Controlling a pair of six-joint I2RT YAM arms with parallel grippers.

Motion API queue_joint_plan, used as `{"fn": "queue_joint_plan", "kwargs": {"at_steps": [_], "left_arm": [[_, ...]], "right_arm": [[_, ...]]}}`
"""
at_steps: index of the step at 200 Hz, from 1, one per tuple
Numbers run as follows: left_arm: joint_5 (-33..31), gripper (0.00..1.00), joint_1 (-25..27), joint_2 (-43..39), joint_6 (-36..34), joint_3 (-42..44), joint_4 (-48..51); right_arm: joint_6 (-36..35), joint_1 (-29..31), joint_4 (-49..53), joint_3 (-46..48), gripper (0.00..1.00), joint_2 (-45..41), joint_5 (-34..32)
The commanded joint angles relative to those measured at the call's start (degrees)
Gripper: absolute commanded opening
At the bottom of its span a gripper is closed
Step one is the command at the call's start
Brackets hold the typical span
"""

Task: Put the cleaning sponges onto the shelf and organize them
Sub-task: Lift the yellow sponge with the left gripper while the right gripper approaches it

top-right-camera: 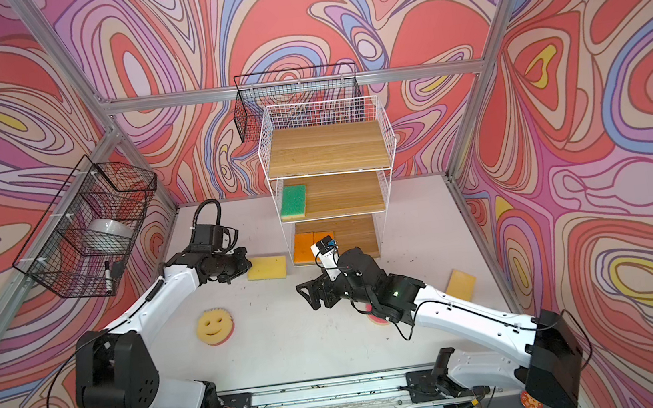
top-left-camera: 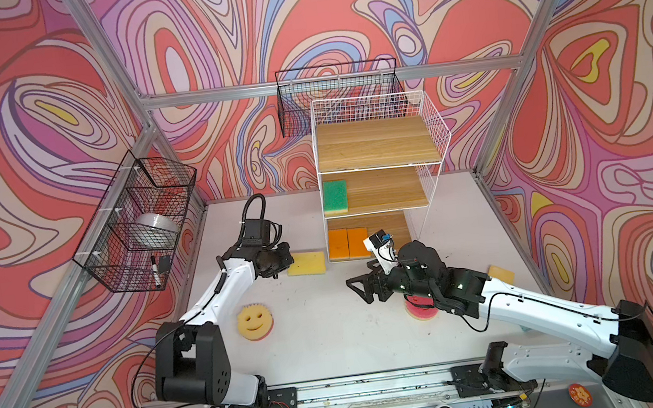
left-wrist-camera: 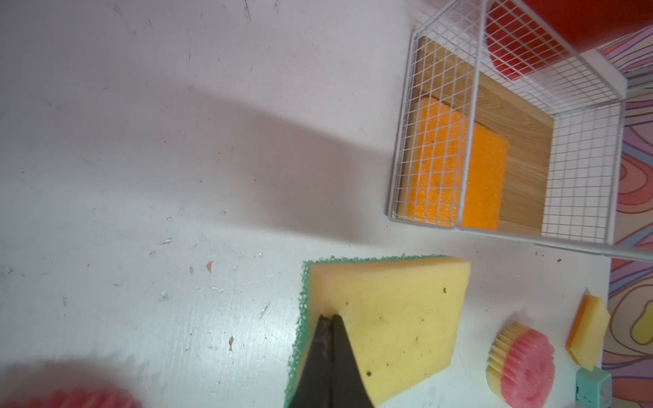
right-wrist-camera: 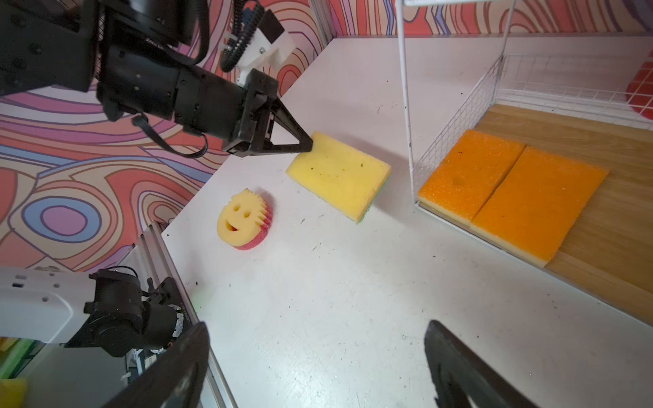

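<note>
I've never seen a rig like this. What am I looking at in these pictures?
Two robot arms stand at a white table. Two pictures look down from overhead; the other two come from a camera on each wrist. The left end effector is shut on the edge of a rectangular yellow foam sponge with a green scouring face. The right end effector is open and empty. The white wire shelf with wooden boards holds a green sponge on its middle board and two orange sponges on the bottom one. On the table lie a round yellow smiley sponge, a round pink sponge and a yellow sponge with an orange face.
</note>
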State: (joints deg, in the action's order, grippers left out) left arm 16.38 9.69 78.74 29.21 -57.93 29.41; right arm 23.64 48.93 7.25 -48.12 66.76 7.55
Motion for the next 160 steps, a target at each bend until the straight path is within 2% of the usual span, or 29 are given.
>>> {"fn": "queue_joint_plan", "kwargs": {"at_steps": [1, 26, 49, 73, 78, 118, 160], "left_arm": [[4.15, 0.0, -0.21, -4.84, 2.06, 2.79, 1.68], [6.82, 0.0, -0.2, -9.66, 3.22, 5.83, 0.92], [8.39, 0.0, -0.2, -13.51, 3.7, 8.12, 1.28], [8.53, 0.0, -0.2, -16.96, 3.9, 9.79, 1.57], [8.75, 0.0, -0.2, -17.41, 3.93, 9.84, 1.53], [10.54, 0.0, -0.25, -17.84, 3.99, 9.06, 1.29], [12.96, 0.0, -0.25, -16.36, 4.28, 7.34, 0.0]], "right_arm": [[6.45, -5.22, -6.62, 3.21, 0.96, 1.02, 8.41], [10.58, -10.29, -12.69, 4.81, 0.92, 3.17, 16.72], [12.49, -10.96, -16.69, 4.03, 0.91, 6.76, 21.98], [14.35, -10.96, -22.38, 2.42, 0.95, 12.11, 31.97], [14.94, -10.91, -23.37, 2.27, 0.98, 13.04, 33.14], [14.98, -10.96, -23.61, 0.55, 0.98, 16.45, 30.9], [17.3, -10.96, -28.12, -1.48, 0.89, 21.27, 33.78]]}}
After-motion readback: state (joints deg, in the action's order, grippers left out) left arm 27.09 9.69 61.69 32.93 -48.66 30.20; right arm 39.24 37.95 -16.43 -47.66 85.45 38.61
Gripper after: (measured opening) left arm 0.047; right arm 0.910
